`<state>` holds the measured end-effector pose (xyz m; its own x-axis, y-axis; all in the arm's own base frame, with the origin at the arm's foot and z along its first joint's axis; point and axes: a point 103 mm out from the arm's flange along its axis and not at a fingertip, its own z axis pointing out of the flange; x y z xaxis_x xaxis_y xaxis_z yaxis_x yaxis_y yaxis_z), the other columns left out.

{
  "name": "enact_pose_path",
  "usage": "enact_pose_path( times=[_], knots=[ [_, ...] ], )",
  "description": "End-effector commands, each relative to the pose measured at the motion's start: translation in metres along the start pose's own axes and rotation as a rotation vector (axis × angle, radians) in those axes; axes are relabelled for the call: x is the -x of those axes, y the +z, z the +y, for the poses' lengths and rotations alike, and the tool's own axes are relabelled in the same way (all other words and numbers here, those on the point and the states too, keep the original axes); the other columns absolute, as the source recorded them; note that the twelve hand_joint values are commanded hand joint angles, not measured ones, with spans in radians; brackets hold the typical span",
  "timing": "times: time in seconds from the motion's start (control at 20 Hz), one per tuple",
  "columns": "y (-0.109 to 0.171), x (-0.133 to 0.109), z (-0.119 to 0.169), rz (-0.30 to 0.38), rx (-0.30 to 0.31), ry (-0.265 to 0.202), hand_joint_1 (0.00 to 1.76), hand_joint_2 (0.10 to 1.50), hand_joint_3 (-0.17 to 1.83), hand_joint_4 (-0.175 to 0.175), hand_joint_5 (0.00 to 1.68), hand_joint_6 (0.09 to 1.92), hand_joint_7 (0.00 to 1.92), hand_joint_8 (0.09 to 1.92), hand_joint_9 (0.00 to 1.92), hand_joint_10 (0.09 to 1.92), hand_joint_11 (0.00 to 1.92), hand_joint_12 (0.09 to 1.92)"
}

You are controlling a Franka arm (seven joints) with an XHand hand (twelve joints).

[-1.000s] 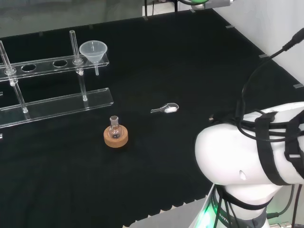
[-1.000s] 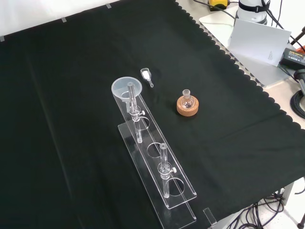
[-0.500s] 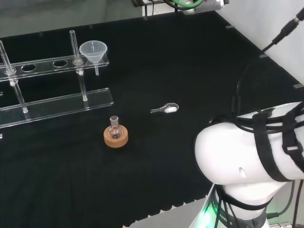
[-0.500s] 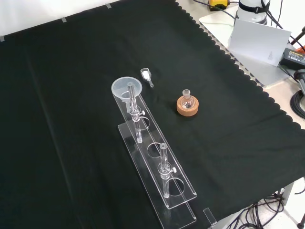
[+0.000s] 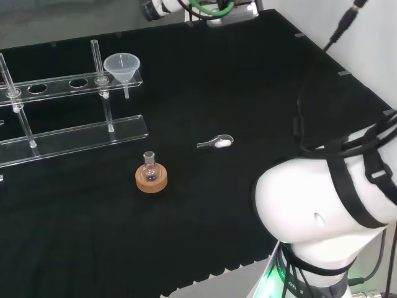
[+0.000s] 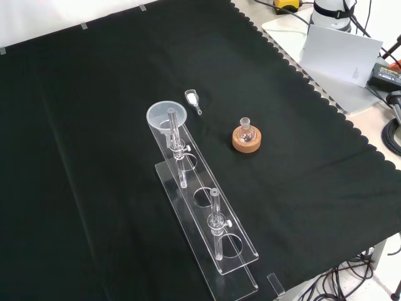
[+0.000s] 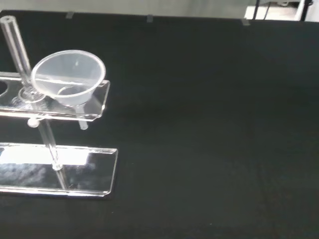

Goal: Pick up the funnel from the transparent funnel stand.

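A clear funnel (image 5: 122, 65) sits in the end hole of the transparent stand's upper rail (image 5: 62, 83), its stem hanging below the rail. In the front view the funnel (image 6: 166, 116) is at the far end of the stand (image 6: 207, 210). The wrist view looks at the funnel (image 7: 69, 77) and the stand (image 7: 92, 108) from some distance away. A white end part of the arm with green cable (image 5: 162, 7) shows at the head view's top edge, beyond and to the right of the funnel. Nothing touches the funnel.
A small flask on a cork ring (image 5: 151, 176) stands in front of the stand. A small scoop with white powder (image 5: 217, 142) lies mid-cloth. Two upright clear rods (image 6: 215, 207) rise from the stand. The arm's big white link (image 5: 322, 211) stands at the head view's lower right.
The arm's end part at the head view's top edge has moved left, towards the funnel. The big white link has shifted a little. The ware on the cloth has not moved.
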<state>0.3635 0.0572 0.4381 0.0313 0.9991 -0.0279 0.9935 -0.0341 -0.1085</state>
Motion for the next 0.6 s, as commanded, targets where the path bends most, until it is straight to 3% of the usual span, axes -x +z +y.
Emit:
enact_pose_path(
  times=[0.05, 0.35, 0.6],
  knots=[
    [0.021, -0.084, 0.043, -0.072, -0.099, -0.047, 0.30, 0.60, 0.08, 0.097, 0.00, 0.09, 0.00, 0.09, 0.00, 0.09, 0.00, 0.09],
    [0.041, -0.131, 0.072, -0.055, -0.088, -0.086, 0.31, 0.60, 0.08, 0.086, 0.00, 0.09, 0.00, 0.09, 0.00, 0.09, 0.00, 0.09],
    [0.053, -0.135, 0.084, -0.034, -0.060, -0.106, 0.32, 0.60, 0.07, 0.078, 0.00, 0.09, 0.00, 0.09, 0.00, 0.09, 0.00, 0.09]
  ],
)
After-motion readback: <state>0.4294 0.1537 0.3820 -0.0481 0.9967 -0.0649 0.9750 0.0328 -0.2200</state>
